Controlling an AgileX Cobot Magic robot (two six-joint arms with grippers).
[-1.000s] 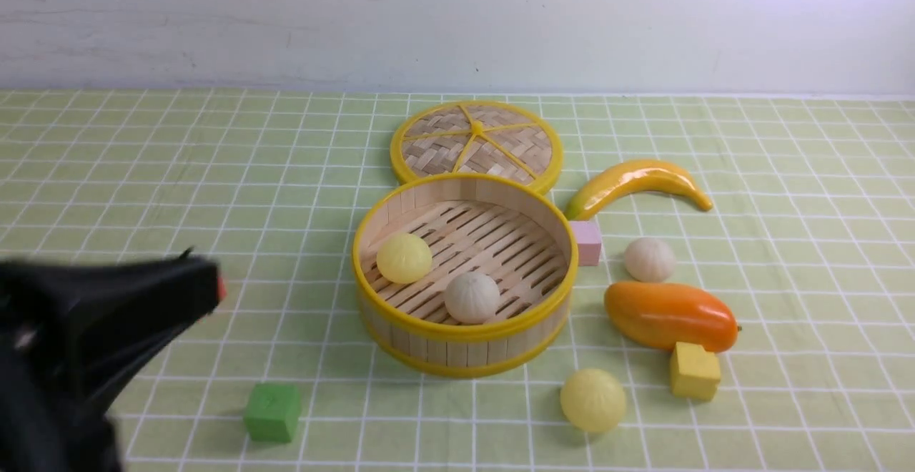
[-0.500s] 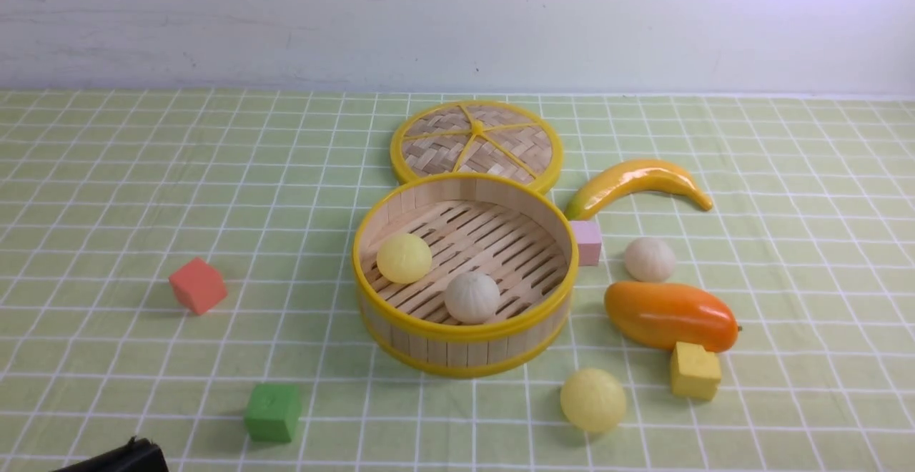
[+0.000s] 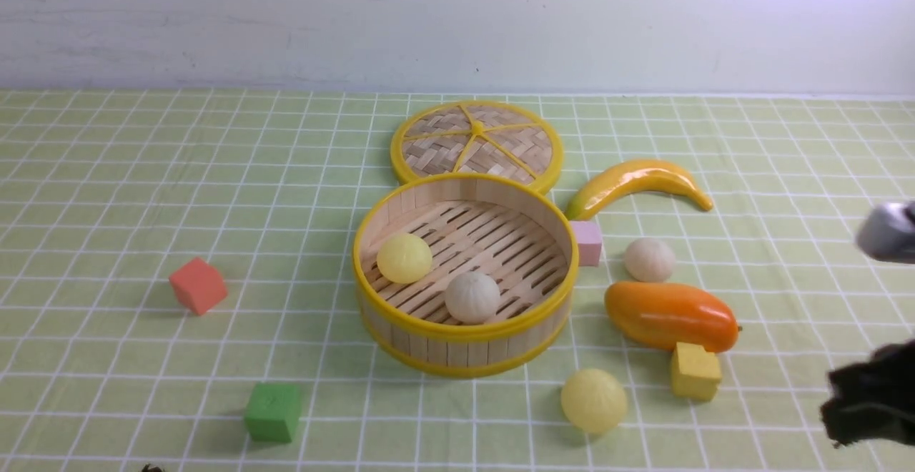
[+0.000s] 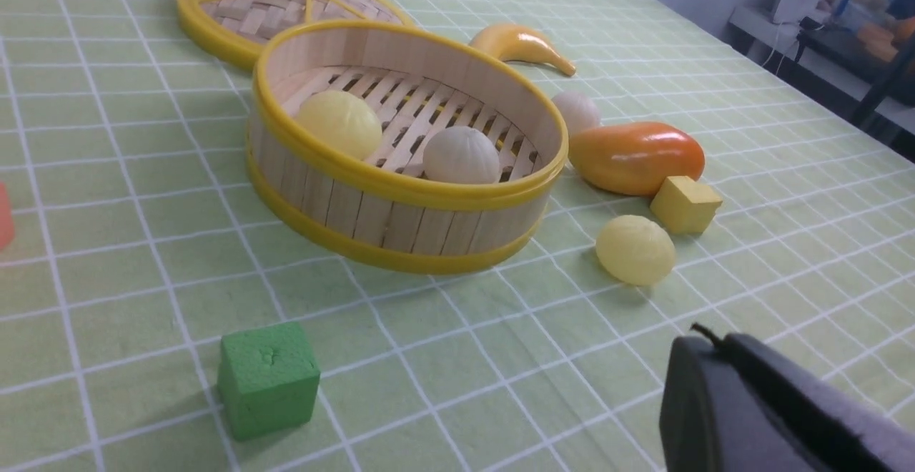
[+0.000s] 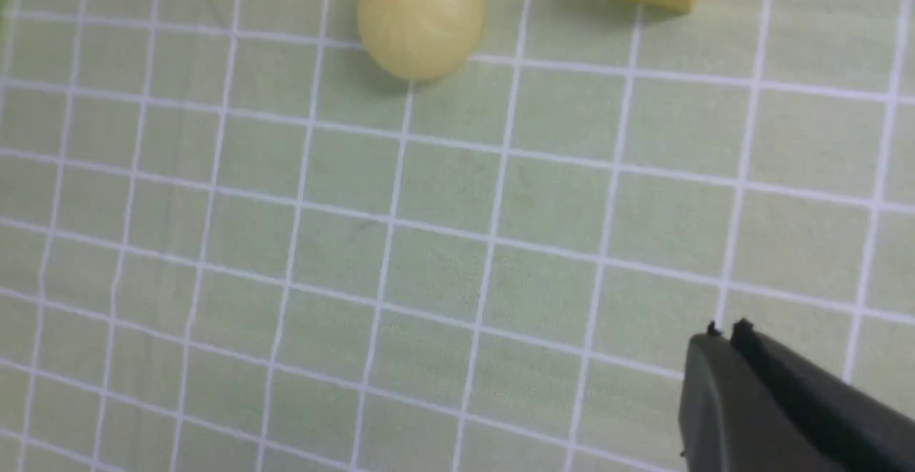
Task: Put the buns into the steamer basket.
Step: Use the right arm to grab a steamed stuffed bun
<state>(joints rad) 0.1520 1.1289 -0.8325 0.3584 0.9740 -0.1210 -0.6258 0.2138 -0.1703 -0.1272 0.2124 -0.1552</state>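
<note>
Inside the basket point(image 3: 457, 352), front view, lie a yellow bun point(image 3: 404, 258) and a white bun point(image 3: 472, 297), with a loose white bun point(image 3: 649, 259) and a loose yellow bun point(image 3: 593, 400) outside on the cloth; left wrist view, left gripper point(image 4: 709, 335) closed, empty; right wrist view, right gripper point(image 5: 726, 330) likewise.

**Green-checked worktop with 10 things on it**

The worktop point(image 3: 143, 171) is covered by a pale green cloth with white grid lines. At its centre stands the steamer basket point(image 3: 465, 332), with the woven lid point(image 3: 477, 139) just behind. On the right lie a banana point(image 3: 636, 182), a pink cube point(image 3: 587, 242) just beside the basket, 1 off-white bun point(image 3: 649, 259), a mango point(image 3: 670, 315), a yellow cube point(image 3: 694, 371) and 1 pale yellow bun point(image 3: 593, 400). On the left lie a red cube point(image 3: 198, 285) and a green cube point(image 3: 272, 411).
</note>
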